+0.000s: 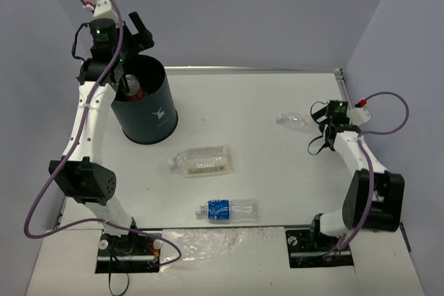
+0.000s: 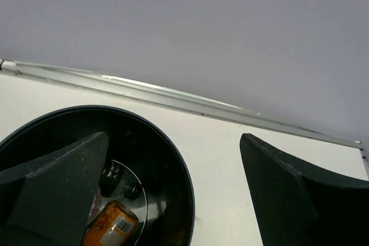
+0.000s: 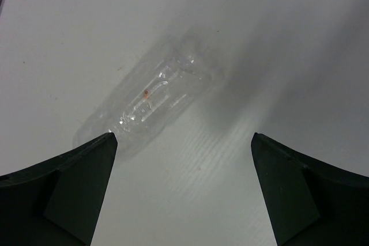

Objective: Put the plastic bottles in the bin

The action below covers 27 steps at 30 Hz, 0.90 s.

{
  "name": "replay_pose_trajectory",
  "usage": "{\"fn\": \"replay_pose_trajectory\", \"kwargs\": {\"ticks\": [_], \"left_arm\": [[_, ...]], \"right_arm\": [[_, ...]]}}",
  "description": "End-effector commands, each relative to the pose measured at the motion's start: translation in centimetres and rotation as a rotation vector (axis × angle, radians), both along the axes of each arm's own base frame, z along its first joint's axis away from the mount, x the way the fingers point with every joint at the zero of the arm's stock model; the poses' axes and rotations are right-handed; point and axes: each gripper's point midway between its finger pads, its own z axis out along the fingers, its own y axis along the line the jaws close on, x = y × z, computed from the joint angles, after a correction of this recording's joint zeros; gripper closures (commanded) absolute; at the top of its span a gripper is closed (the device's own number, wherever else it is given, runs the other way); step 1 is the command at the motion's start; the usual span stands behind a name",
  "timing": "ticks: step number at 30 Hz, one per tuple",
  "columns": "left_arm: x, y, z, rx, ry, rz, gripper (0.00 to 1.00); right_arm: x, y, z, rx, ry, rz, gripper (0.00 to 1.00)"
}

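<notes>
Above the dark round plastic bin (image 1: 142, 121), left jaws gape empty.
Right jaws likewise, over a plain clear plastic bottle (image 3: 153, 105); bin's white logo (image 1: 161, 111) illegible.

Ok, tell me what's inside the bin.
An orange can lies at the bottom of the bin, with something dark beside it. The left claw finger covers the rest.

Dark blue-black bin (image 1: 149, 121) w/ white logo (image 1: 161, 111), orange can (image 2: 112, 227), blue-label bottle (image 1: 227, 209), clear bottle (image 3: 153, 105)
</notes>
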Motion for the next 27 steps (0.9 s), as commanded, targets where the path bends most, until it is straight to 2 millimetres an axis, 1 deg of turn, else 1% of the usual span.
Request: {"fn": "replay_pose_trajectory", "kwargs": {"ticks": [1,4,5,6,8,9,10,11,12,13,15,16,17,19,21,22,24,25,27], "left_arm": [[-6.0,-0.7,7.1,0.024,-0.165,-0.065,0.03],[-8.5,-1.9,5.6,0.05,-0.16,-0.107,0.03],[-9.4,-2.0,6.1,0.053,-0.179,-0.113,0.03],[-10.9,-2.5,5.8,0.049,-0.185,-0.128,0.03],[-12.9,-4.1,3.2,0.04,-0.153,-0.171,0.03],[-13.3,-4.7,1.4,0.036,-0.118,-0.178,0.03],[-13.8,-4.9,0.7,0.032,-0.109,-0.178,0.03],[-14.7,-5.0,0.8,0.025,-0.122,-0.18,0.03],[-15.1,-5.3,-0.9,0.016,-0.092,-0.182,0.03],[-15.5,-5.3,-0.7,0.011,-0.104,-0.182,0.03],[-16.4,-5.5,-2.2,-0.004,-0.079,-0.186,0.03],[-16.6,-5.5,-2.7,-0.004,-0.069,-0.186,0.03],[-16.9,-5.5,-3.5,-0.002,-0.047,-0.186,0.03],[-17.6,-5.5,-4.1,-0.006,-0.032,-0.191,0.03],[-17.9,-5.8,-4.4,-0.013,-0.028,-0.201,0.03],[-18.0,-6.0,-4.5,-0.012,-0.028,-0.213,0.03],[-18.4,-7.1,-4.7,-0.005,-0.024,-0.277,0.03],[-18.6,-7.8,-4.9,0.0,-0.023,-0.321,0.03],[-19.2,-9.8,-5.2,-0.001,-0.018,-0.435,0.03]], "right_arm": [[4.9,0.1,1.0,0.127,-0.162,-0.092,0.0],[7.0,0.5,0.5,0.184,-0.198,-0.102,0.0],[7.5,0.5,0.2,0.19,-0.2,-0.106,0.0],[8.0,0.5,-0.2,0.201,-0.196,-0.117,0.0],[8.6,0.3,-1.9,0.22,-0.173,-0.148,0.0],[8.7,0.2,-2.7,0.231,-0.165,-0.168,0.0],[8.6,0.1,-3.3,0.235,-0.16,-0.18,0.0],[8.7,0.1,-3.6,0.239,-0.162,-0.187,0.0],[8.8,0.0,-4.2,0.244,-0.164,-0.201,0.0],[8.9,-0.1,-4.2,0.243,-0.169,-0.204,0.0],[9.1,-0.2,-5.5,0.248,-0.15,-0.217,0.04],[9.2,-0.2,-5.5,0.247,-0.153,-0.22,0.06],[9.2,-0.2,-6.0,0.25,-0.147,-0.225,0.12],[9.5,-0.1,-6.4,0.258,-0.154,-0.224,0.28],[9.9,0.1,-6.0,0.265,-0.184,-0.206,0.49],[10.0,0.2,-5.8,0.265,-0.193,-0.199,0.5],[10.4,0.7,-4.6,0.256,-0.22,-0.143,0.62],[10.6,1.0,-3.9,0.248,-0.234,-0.105,0.66],[11.0,1.8,-2.2,0.22,-0.259,-0.016,0.69]]}}
